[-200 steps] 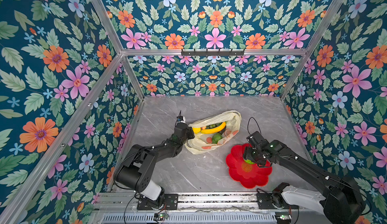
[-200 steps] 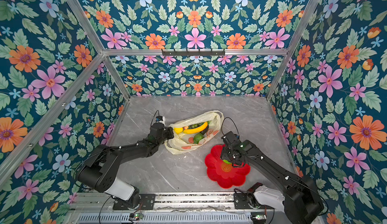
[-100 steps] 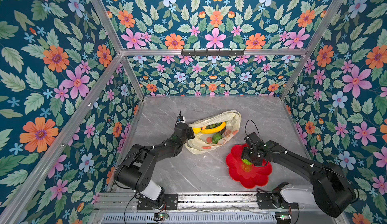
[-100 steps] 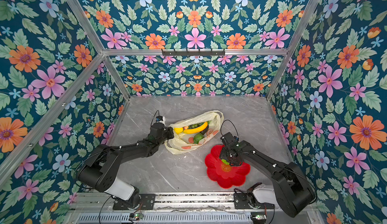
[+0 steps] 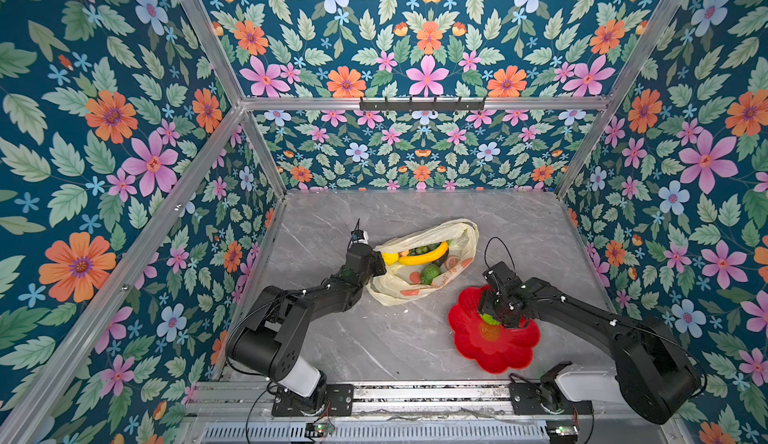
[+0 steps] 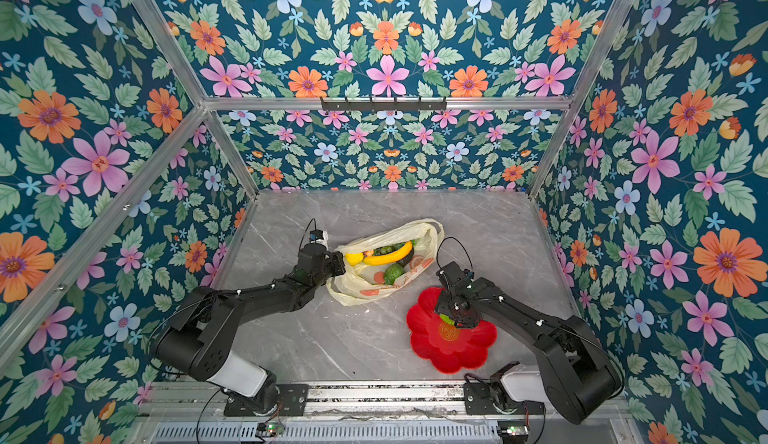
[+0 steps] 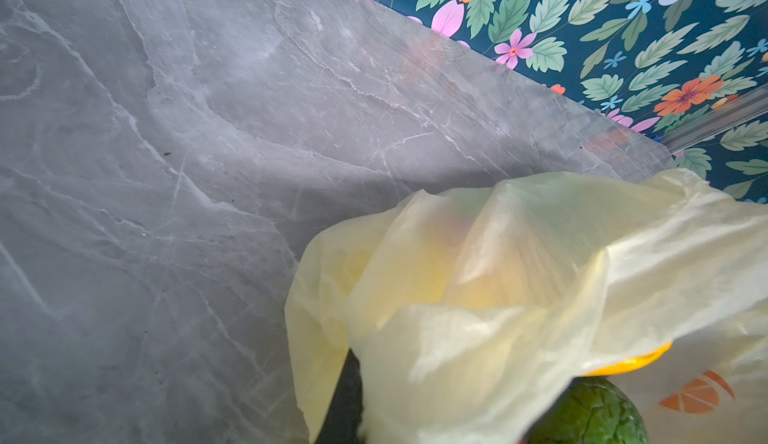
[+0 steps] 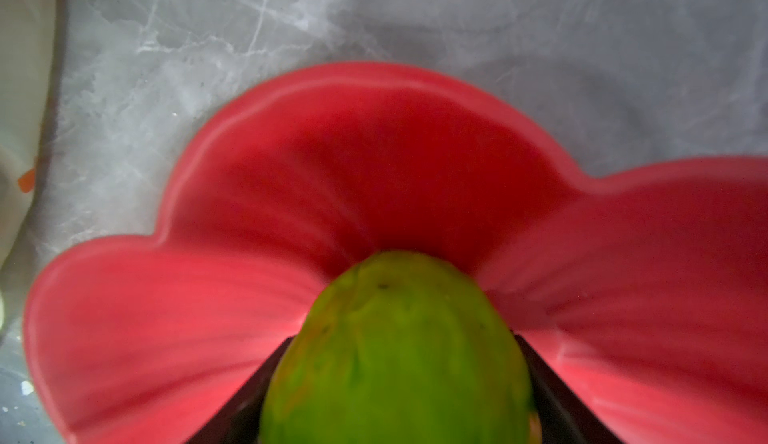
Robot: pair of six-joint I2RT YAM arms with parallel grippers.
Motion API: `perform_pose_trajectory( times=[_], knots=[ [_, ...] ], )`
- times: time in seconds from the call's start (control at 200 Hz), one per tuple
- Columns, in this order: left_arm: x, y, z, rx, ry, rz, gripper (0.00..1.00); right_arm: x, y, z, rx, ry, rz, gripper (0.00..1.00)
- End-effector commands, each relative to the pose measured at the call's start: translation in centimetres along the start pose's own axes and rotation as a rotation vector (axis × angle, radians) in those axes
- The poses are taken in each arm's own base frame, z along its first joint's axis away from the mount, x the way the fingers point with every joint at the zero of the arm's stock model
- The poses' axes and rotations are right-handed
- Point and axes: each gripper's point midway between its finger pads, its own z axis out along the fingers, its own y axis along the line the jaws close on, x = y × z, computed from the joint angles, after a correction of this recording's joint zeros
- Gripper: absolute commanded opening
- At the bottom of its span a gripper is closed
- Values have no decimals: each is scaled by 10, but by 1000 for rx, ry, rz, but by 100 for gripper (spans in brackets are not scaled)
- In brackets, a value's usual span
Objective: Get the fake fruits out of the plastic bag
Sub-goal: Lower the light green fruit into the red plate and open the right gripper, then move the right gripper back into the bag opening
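1. The right gripper (image 5: pixel 494 313) hangs low over the red flower-shaped dish (image 5: pixel 498 354). Its dark fingers (image 8: pixel 257 396) press against both sides of a lime-green fruit (image 8: pixel 395 350). Whether that hold is loosening cannot be told.
2. Compared with a second ago, gripper and fruit have come down into the dish, while the arm behind them has shifted its pose. This suggests one fruit is out of the bag and about to be set down.
3. The left gripper (image 5: pixel 376 264) is closed on the edge of the plastic bag (image 5: pixel 399 292), as before, holding its mouth open.
4. The bag lies on the table (image 5: pixel 374 338) near the dish. It holds a banana (image 5: pixel 424 257), a lemon (image 5: pixel 390 258), green grapes (image 5: pixel 419 250) and a dark green avocado (image 5: pixel 430 273).
5. Nothing else shows in the dish.
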Motion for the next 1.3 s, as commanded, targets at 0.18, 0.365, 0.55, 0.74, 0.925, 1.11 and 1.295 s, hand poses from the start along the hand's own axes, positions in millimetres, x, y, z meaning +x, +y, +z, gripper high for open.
perform_pose_trajectory(
  times=[0.18, 0.365, 0.55, 0.74, 0.925, 1.11, 1.295],
  knots=[
    [-5, -2, -1, 7, -15, 1, 9, 1, -7, -7, 29, -4, 7, 86],
    [-5, -3, -1, 10, -16, 2, 9, -1, -6, -14, 26, -15, 1, 89],
    [-6, -4, -2, 11, -17, 0, 9, -4, -7, -21, 26, -24, -6, 90],
    [-6, -4, -2, 14, -17, 0, 9, -13, -9, -41, 49, -60, -19, 91],
    [-4, -8, -1, 23, -13, 4, 9, -27, 16, -74, -51, -113, -38, 88],
    [-3, -10, -1, 24, -12, 10, 9, -48, 62, -100, -157, -172, -75, 84],
    [-4, -10, -2, 24, -15, 9, 9, -57, 109, -106, -237, -182, -121, 80]
  ],
)
